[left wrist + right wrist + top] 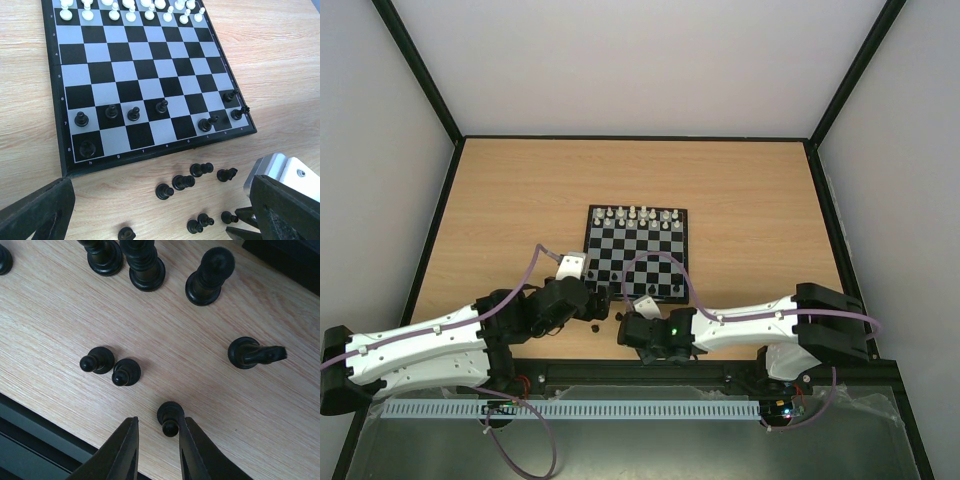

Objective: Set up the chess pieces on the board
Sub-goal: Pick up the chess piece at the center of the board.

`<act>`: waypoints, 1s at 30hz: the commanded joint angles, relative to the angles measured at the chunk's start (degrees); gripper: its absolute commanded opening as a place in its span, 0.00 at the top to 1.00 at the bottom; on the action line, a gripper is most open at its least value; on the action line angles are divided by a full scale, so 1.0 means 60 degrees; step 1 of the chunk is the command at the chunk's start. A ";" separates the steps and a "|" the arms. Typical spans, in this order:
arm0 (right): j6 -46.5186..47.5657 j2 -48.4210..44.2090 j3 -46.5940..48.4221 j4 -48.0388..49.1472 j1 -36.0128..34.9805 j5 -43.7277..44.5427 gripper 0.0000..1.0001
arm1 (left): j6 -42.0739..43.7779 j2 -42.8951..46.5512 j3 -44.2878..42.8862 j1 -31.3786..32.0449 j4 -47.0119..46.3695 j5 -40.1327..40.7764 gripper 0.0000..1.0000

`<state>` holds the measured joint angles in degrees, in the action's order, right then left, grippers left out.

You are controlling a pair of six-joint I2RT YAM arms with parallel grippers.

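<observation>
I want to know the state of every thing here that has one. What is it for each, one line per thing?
board, lying flat, partly set.
white pieces, standing on the far rows.
black pieces, some standing on the near rows, others loose off the board.
left gripper, open, holding nothing.
right gripper, narrowly open, jaws either side of a loose pawn.
</observation>
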<state>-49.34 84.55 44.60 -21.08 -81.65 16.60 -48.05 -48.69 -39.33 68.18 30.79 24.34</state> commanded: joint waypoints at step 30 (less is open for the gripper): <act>0.0368 0.0394 -0.0283 0.0165 0.0600 -0.0447 0.94 | 0.0011 -0.0462 -0.0119 0.0047 -0.0007 0.0176 0.01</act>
<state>-47.20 86.41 43.46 -18.96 -78.32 14.17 -48.03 -51.16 -39.35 68.18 30.72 24.49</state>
